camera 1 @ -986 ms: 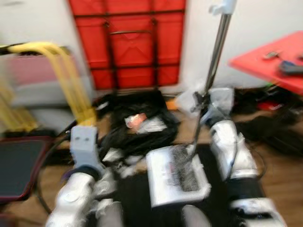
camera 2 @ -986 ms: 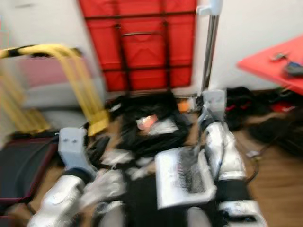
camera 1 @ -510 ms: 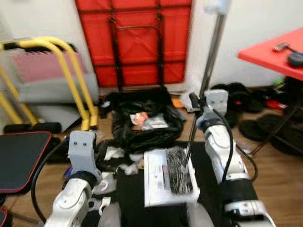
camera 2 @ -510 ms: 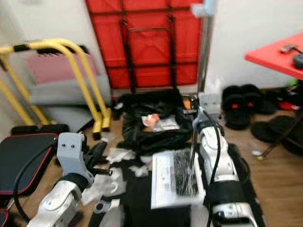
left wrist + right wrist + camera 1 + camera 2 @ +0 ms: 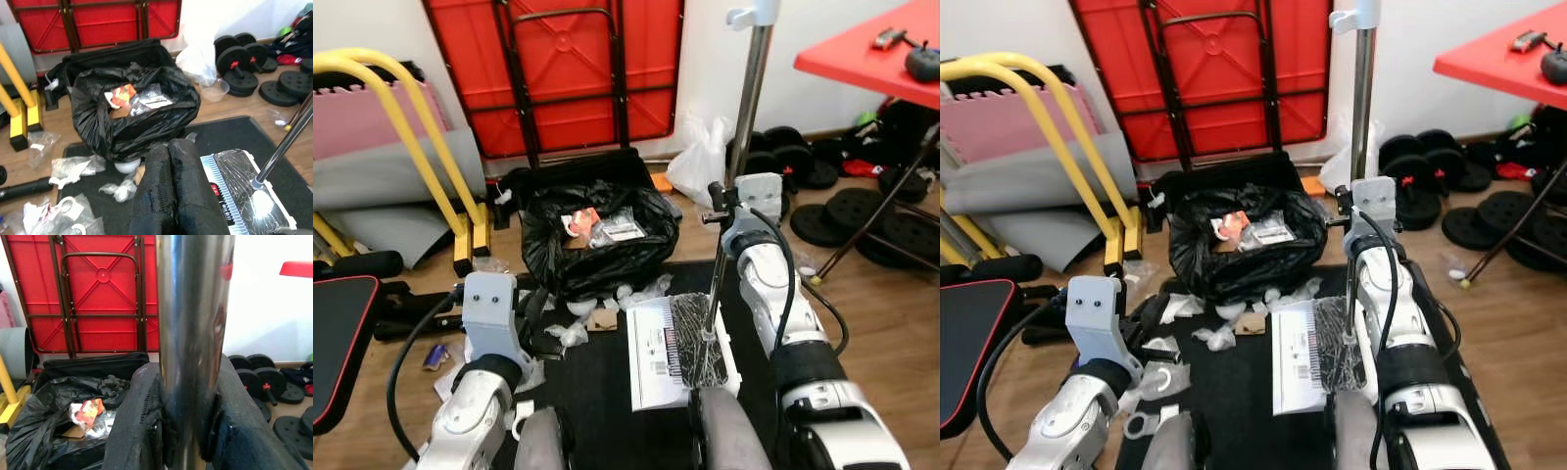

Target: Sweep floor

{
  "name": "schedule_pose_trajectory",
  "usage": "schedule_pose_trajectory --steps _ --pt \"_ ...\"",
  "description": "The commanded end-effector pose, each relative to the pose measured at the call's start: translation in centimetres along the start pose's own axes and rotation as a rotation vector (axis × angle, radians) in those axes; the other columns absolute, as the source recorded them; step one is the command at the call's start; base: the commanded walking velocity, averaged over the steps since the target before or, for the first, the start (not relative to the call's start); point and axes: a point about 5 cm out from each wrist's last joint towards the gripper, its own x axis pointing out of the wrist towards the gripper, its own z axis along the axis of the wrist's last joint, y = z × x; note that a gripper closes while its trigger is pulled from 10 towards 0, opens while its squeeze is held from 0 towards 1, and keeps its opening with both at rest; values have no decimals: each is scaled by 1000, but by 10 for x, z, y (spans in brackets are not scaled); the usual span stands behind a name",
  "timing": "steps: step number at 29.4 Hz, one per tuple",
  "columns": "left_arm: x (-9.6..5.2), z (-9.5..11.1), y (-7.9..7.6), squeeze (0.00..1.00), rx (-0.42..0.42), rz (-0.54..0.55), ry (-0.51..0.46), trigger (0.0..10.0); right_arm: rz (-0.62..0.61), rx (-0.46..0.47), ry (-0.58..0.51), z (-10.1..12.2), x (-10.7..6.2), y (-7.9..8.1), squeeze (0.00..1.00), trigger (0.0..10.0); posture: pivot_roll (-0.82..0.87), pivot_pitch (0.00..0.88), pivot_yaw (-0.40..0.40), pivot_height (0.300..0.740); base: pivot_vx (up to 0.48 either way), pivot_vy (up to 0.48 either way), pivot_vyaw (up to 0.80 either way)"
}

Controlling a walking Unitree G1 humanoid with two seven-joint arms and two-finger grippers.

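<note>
the right tool [image 5: 188, 431] is clenched around the shiny metal broom pole [image 5: 741, 147], its two black fingers [image 5: 137, 431] pressed to either side of it; the pole stands nearly upright, its foot meeting a flat white sweeper head [image 5: 680, 338] that rests on a dark mat [image 5: 597, 377] just ahead of the robot's feet; the left tool [image 5: 168, 191] hangs low over the mat, fingers pressed together and grasping nothing; scraps of white paper and plastic [image 5: 1219, 323] lie scattered on the mat and wood floor [image 5: 891, 323] between the sweeper and an open black rubbish bag [image 5: 592, 240]; likely risks: a push could shove the head into the bag and tip it, or catch on the mat's edge, and a loose grip could let the pole twist; around: a red folded surface [image 5: 558, 69] against the wall, a yellow frame [image 5: 411, 147] to the left, black weight plates [image 5: 881, 220] and a red surface [image 5: 876, 54] to the right, crowding any wide stroke.
</note>
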Motion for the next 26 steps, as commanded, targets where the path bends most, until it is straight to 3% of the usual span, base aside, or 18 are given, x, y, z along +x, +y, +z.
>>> schedule_pose_trajectory --steps 1,8,17,26 --pt "-3 -2 2 0 10 -2 20 10000 9 24 -104 19 6 4 0 10000 -15 90 13 530 0 0 0" --pt "-5 -1 1 0 15 -6 26 10000 55 49 -59 10 9 14 0 10000 -9 96 15 515 0 0 0" --pt "-6 -1 0 0 19 -11 32 10000 204 68 32 -13 4 40 0 10000 -1 103 16 490 0 0 0" --pt "-6 0 -1 0 18 -12 34 10000 244 73 14 -12 5 45 0 10000 -2 104 13 470 0 0 0"
